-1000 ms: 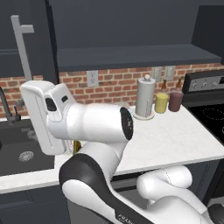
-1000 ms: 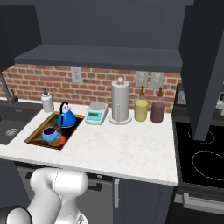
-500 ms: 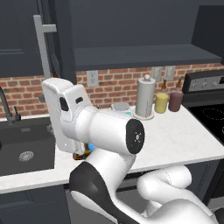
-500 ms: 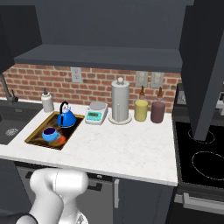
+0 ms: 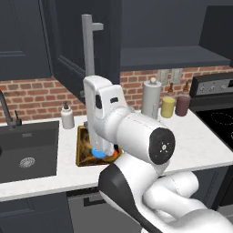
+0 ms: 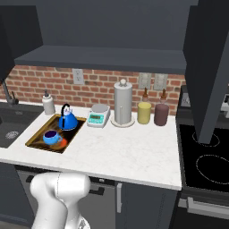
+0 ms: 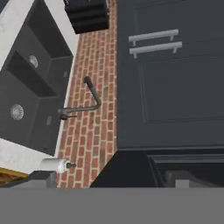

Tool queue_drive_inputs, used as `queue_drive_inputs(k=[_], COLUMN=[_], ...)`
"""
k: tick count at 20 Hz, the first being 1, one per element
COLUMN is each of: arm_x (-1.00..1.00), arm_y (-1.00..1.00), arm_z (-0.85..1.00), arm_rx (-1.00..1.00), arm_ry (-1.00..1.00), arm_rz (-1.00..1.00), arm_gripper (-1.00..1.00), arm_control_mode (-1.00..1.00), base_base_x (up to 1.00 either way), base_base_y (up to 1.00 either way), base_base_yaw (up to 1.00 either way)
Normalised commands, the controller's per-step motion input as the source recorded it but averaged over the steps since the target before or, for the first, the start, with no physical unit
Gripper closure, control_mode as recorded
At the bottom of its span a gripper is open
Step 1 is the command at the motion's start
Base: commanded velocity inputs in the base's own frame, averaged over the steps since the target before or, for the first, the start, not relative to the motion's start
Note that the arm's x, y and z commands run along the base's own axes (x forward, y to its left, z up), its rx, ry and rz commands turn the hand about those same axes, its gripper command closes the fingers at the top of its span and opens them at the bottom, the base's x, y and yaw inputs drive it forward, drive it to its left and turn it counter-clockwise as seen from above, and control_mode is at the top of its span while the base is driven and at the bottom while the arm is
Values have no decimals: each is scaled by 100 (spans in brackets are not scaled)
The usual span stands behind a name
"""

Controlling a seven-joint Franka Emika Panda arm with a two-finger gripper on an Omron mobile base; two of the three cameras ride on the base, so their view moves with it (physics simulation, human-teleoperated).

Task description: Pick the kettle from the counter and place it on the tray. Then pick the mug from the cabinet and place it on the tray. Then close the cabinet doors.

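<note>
The blue kettle (image 6: 68,120) and the small blue mug (image 6: 51,137) both sit on the dark, gold-rimmed tray (image 6: 36,140) on the white counter (image 6: 129,154). In the left base view my arm covers most of the tray (image 5: 83,148); a blue patch shows below it. The left cabinet door (image 5: 68,59) stands ajar, its silver handle (image 5: 88,45) just above my arm. The right cabinet door (image 6: 210,67) hangs open. In the hand view my gripper (image 7: 111,181) is open with nothing between its tips, close to a dark door panel (image 7: 183,164).
A dark sink (image 5: 27,152) with a faucet (image 7: 83,105) lies left of the tray, a soap bottle (image 5: 67,116) behind it. A scale (image 6: 99,115), paper towel roll (image 6: 123,103), two canisters (image 6: 144,112) and the stove (image 6: 205,156) lie to the right.
In the left base view my arm has swung to the right, and the left cabinet door with its handle has swung right along with it. Kettle, mug and tray have not moved.
</note>
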Motion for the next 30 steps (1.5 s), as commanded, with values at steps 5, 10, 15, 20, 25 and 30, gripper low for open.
queue_drive_inputs(k=[5, 10, 15, 20, 25, 30], arm_x=[49, 59, 57, 67, 84, 99], arm_y=[-77, -71, -77, -70, -55, -43], arm_z=[-1, -3, -8, -9, -8, -8], arm_rx=[0, 0, 0, -2, -3, -1], arm_ry=[3, 4, 5, 8, 12, 11], arm_rz=[-21, -19, -16, -16, -11, -3], arm_gripper=[-100, -100, -100, -100, -100, -100], arm_control_mode=[-100, -100, -100, -100, -100, -100], base_base_x=[0, 0, 0, 0, 0, 0], base_base_y=[0, 0, 0, 0, 0, 0], base_base_yaw=[0, 0, 0, 0, 0, 0])
